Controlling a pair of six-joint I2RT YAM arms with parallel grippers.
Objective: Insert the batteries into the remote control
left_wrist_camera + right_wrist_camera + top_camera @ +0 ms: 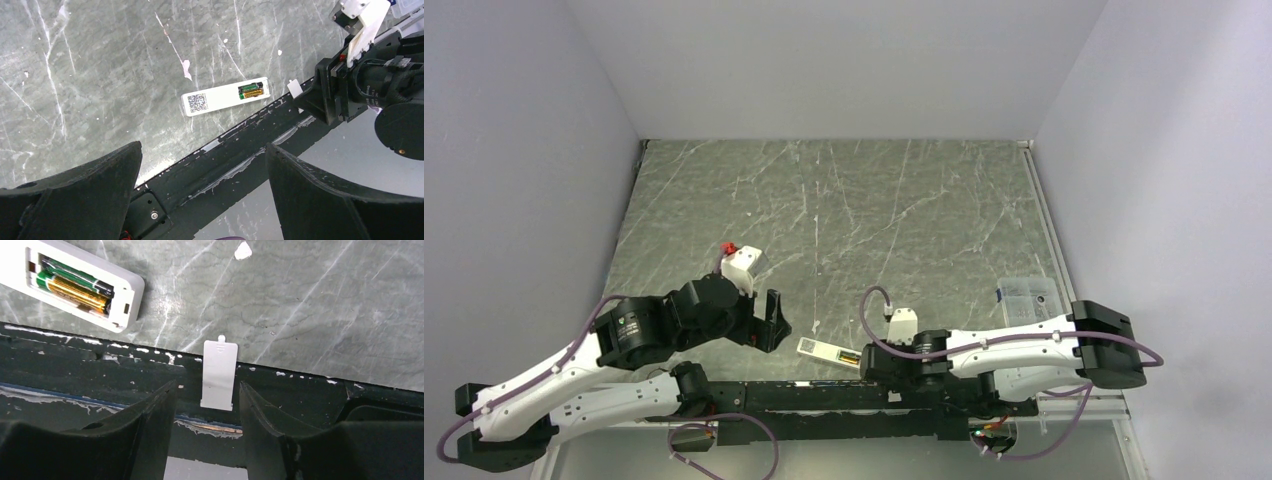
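The white remote control [827, 351] lies recess-up near the table's front edge. It also shows in the left wrist view [215, 100] and the right wrist view [122, 300]. Both batteries [75, 286] sit side by side in its recess, also seen in the left wrist view [251, 91]. A small flat white cover [219, 375] lies across the edge of the black rail. My right gripper [207, 387] is open, its fingers on either side of the cover's near end, apart from it. My left gripper [202, 147] is open and empty, left of the remote.
A black rail [824, 395] runs along the near edge of the marble table [844, 220]. A clear plastic box [1029, 298] sits at the right edge. Grey walls close in the sides and back.
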